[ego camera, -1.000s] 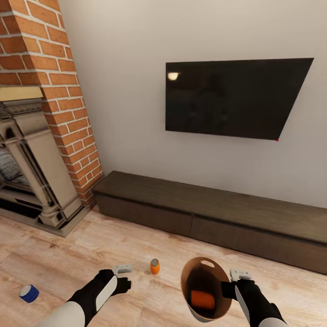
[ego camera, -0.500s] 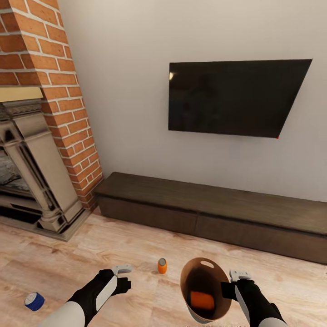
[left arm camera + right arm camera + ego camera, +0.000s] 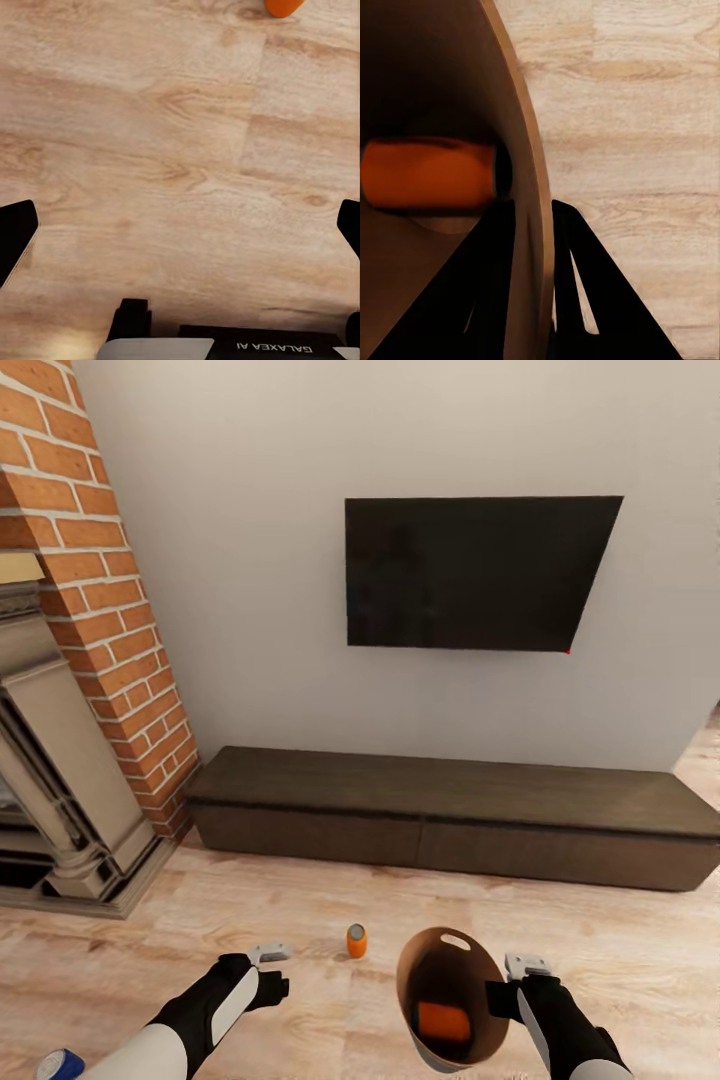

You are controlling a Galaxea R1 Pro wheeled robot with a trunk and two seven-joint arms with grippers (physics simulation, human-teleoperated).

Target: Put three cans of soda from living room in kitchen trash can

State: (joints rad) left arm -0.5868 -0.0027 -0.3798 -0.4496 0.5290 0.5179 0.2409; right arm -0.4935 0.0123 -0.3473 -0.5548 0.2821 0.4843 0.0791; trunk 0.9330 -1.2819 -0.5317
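The step in hand looks like the collecting of the second can: one orange can [image 3: 444, 1021] already lies on its side in the bottom of the trash can [image 3: 420, 960], and a second orange can [image 3: 356, 940] stands upright on the wooden floor [image 3: 250, 910], just ahead of the bin and a little to its left, between the bin and the long dark bench [image 3: 440, 815]. The blue can [image 3: 60, 1066] lies on the floor well to the left of the bin, at the lower edge of the head view (half cut off there).

The right gripper [image 3: 534, 217] pinches the bin's wall near the rim, one finger inside against the brown lining and one outside, so the bin hangs from it, tilted with its mouth toward the camera. The right forearm is bent in close to the trunk, wrist level beside the bin.

The left gripper [image 3: 268, 953] hovers low over the floor to the left of the bin, holding nothing; in the left wrist view its fingers [image 3: 16, 234] stand wide apart at the two sides with bare planks between, and the standing orange can [image 3: 282, 6] sits ahead of them. The left arm reaches forward, elbow bent, palm down.

The next move probably calls for carrying the left gripper forward and toward the bin until the upright can is between the spread fingers, then closing on its side without tipping it.
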